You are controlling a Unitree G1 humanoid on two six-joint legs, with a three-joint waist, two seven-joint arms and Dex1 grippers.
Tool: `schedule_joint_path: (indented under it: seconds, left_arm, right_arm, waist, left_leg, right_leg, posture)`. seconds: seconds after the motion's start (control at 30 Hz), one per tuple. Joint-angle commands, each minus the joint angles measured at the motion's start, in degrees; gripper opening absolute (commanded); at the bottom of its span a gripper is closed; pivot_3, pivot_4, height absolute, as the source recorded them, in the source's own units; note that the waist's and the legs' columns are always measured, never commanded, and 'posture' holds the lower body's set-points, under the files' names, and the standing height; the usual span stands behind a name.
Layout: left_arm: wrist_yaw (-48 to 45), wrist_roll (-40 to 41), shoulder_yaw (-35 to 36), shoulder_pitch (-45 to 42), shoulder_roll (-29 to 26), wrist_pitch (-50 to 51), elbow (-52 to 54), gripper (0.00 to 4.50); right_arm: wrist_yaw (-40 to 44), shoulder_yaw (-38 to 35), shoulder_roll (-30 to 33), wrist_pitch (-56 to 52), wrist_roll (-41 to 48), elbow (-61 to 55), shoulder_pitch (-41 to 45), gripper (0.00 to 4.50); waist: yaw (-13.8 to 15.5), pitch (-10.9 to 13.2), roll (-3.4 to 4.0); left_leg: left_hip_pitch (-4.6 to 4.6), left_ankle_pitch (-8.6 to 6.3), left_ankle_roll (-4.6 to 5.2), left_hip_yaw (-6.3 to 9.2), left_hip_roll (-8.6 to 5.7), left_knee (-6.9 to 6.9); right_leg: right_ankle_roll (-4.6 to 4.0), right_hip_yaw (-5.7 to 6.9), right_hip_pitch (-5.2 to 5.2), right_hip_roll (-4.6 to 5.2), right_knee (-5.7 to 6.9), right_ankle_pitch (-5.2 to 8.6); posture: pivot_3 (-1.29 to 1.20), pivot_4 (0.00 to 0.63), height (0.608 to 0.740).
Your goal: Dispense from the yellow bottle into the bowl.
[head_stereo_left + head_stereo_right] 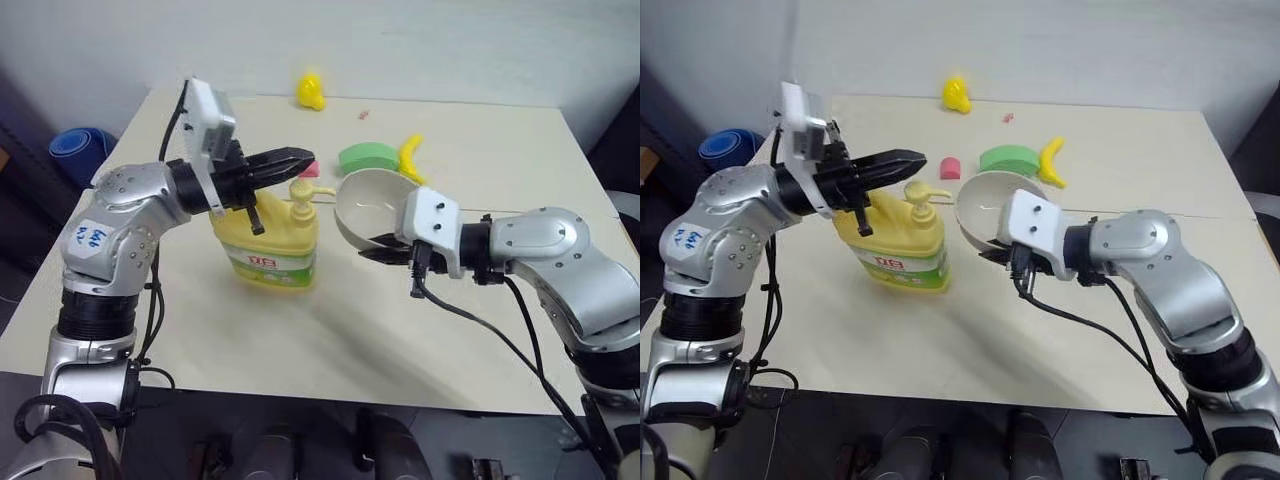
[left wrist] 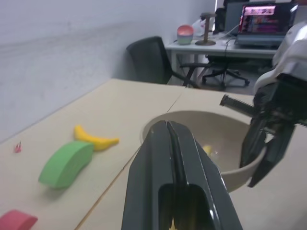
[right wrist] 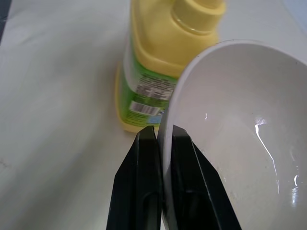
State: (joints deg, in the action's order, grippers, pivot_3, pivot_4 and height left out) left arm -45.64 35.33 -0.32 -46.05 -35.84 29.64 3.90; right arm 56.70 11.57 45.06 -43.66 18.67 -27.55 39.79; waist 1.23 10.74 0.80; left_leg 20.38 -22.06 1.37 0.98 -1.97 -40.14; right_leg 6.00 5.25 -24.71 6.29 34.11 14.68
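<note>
The yellow bottle [image 1: 268,240] stands upright on the table, its pump [image 1: 302,190] pointing toward the bowl. My left gripper [image 1: 305,158] is shut and empty, hovering just above the pump head. Beside the pump hangs the bowl [image 1: 370,200], lifted off the table with its mouth facing up. My right gripper [image 3: 163,132] is shut on the bowl's rim, one finger inside and one outside. In the left wrist view the bowl [image 2: 211,124] lies just beyond the closed fingertips [image 2: 168,125]. The right wrist view has the bottle [image 3: 163,57] behind the bowl's edge.
At the back of the table [image 1: 300,340] lie a green block [image 1: 368,156], a yellow banana toy [image 1: 411,158], a small pink piece [image 1: 308,168] and a yellow pear-like toy [image 1: 311,91]. A blue roll [image 1: 80,150] sits off the table's left side.
</note>
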Motion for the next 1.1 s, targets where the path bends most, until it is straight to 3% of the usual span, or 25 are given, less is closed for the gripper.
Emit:
schedule_joint_path:
  seconds: [0.03,0.4,0.63,0.77,1.1]
  left_arm:
    - [1.00,-1.47,1.02,-0.90,0.53,0.59,1.15,0.02]
    - [0.17,-1.88,2.44,-1.95,2.03,2.11,1.90,0.02]
    - [-4.00,3.53,6.54,-3.66,1.79,2.72,3.83,0.02]
    - [-7.54,1.59,3.55,-0.79,-1.87,4.07,6.90,0.02]
    - [-1.26,-2.47,1.09,1.06,1.10,5.26,7.42,0.02]
  right_arm:
    - [0.39,-0.23,0.64,-1.04,0.93,-1.91,1.93,0.00]
    - [2.15,1.63,1.09,-3.56,1.22,-1.14,5.73,0.00]
    - [2.08,1.23,1.30,-2.85,1.19,-1.62,5.18,0.00]
    - [2.38,0.96,1.69,-2.98,1.64,-2.54,5.09,0.00]
    - [2.59,1.35,2.57,-4.04,2.47,-4.61,5.06,0.00]
  waist:
    - [0.00,0.01,-0.01]
    - [0.08,0.01,-0.02]
    - [-0.03,0.02,-0.03]
    - [-0.14,0.02,-0.03]
    - [0.07,0.03,-0.06]
  left_leg:
    - [0.00,0.00,0.01,0.00,0.00,-0.02]
    - [-0.02,0.07,0.12,0.02,-0.19,-0.18]
    - [-0.01,0.07,0.12,0.01,-0.18,-0.19]
    - [-0.01,0.07,0.12,0.01,-0.19,-0.20]
    - [-0.01,0.07,0.12,0.02,-0.22,-0.38]
  right_leg:
    - [0.01,0.06,0.01,0.02,0.01,0.00]
    - [0.13,0.04,0.08,0.22,0.11,-0.08]
    - [0.13,0.04,0.06,0.22,0.15,-0.09]
    - [0.13,0.04,0.07,0.22,0.15,-0.09]
    - [0.12,-0.11,0.09,0.25,0.31,-0.09]
  posture:
    - [0.00,0.150,0.740]
    - [0.00,0.150,0.740]
    - [0.00,0.150,0.740]
    - [0.00,0.150,0.740]
    - [0.00,0.150,0.740]
